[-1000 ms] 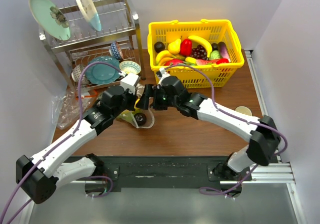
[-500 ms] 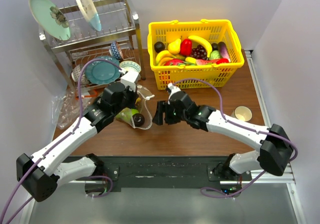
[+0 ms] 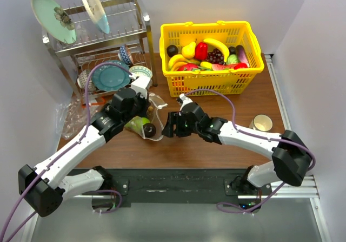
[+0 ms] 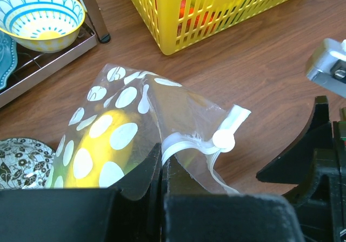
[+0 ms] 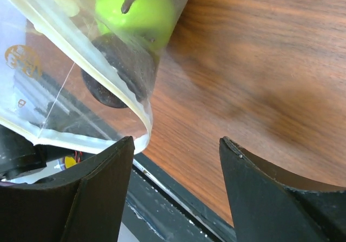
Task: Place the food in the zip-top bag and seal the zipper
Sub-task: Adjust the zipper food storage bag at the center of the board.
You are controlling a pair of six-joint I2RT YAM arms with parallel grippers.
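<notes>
The zip-top bag (image 3: 145, 127) is held up over the brown table (image 3: 162, 155), in front of the dish rack (image 3: 102, 41) and to the near left of the yellow basket (image 3: 212, 79). It is see-through, with white dots on the face shown in the left wrist view (image 4: 124, 128). Inside sit a green fruit (image 5: 138, 6) and a dark round ball (image 5: 116, 69), touching each other. Through the dotted face a separate yellow fruit shows.

The zipper (image 4: 186, 144) is a white strip along the mouth with a round white tab on it. The mouth rim curves open in the right wrist view.

The left gripper (image 4: 161, 169) has its fingers pressed together on the edge of the bag, just beside the zipper, and the plastic bunches up there. From above, the left wrist covers part of the bag.

The right gripper (image 3: 167, 125) is just beside the bag on the right, its fingers spread and pinching nothing. The bag's rim hangs close to one finger (image 5: 100, 188), with bare wood between the two fingers.

The basket behind holds bananas, a red pepper, grapes and other toy food. The rack carries plates and a patterned bowl (image 4: 40, 14). A heap of clear plastic (image 3: 70, 120) lies at the table's left edge. A small cup (image 3: 263, 123) stands well to the right.
</notes>
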